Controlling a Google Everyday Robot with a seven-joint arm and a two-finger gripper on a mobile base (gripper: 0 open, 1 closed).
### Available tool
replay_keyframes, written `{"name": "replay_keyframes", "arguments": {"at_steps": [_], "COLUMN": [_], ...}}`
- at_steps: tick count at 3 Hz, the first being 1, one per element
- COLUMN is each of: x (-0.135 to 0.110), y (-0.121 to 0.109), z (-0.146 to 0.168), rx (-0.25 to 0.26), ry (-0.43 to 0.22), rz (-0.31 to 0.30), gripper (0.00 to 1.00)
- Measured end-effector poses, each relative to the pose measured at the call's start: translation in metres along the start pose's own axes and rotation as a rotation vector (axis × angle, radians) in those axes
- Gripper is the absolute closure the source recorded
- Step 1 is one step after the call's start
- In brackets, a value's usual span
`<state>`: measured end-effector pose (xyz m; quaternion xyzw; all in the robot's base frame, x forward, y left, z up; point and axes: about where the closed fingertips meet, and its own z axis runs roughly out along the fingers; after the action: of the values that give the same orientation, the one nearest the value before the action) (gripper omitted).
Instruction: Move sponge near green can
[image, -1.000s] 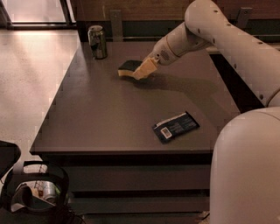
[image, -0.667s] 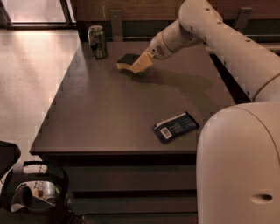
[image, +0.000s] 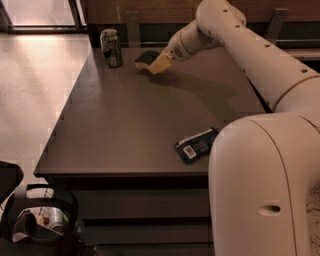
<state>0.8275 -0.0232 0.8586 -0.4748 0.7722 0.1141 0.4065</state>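
Your gripper (image: 159, 64), far side of dark table (image: 125, 125), clamped on wavy green-topped foam sponge (image: 146, 58) near dark green metal can (image: 111, 47). Overshoot (can's light) topples it.

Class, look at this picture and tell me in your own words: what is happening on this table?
The robot's arm reaches to the far end of the table, where its gripper holds the sponge beside the green can, not touching it. Whether the sponge rests on the surface is unclear. A dark blue packet lies near the front edge.
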Motion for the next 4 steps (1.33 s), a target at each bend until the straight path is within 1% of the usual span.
{"name": "replay_keyframes", "arguments": {"at_steps": [1,2,3,4], "x": [-0.01,-0.022,-0.024,-0.024], "y": [-0.014,-0.021,-0.022,-0.02], "z": [0.017,0.033,0.037,0.04], "rx": [0.037,0.051,0.051,0.046], "ry": [-0.031,-0.069,-0.074,-0.073], "rz": [-0.024,-0.046,-0.049,-0.05], "gripper": [1.0,1.0,0.87,0.64]}}
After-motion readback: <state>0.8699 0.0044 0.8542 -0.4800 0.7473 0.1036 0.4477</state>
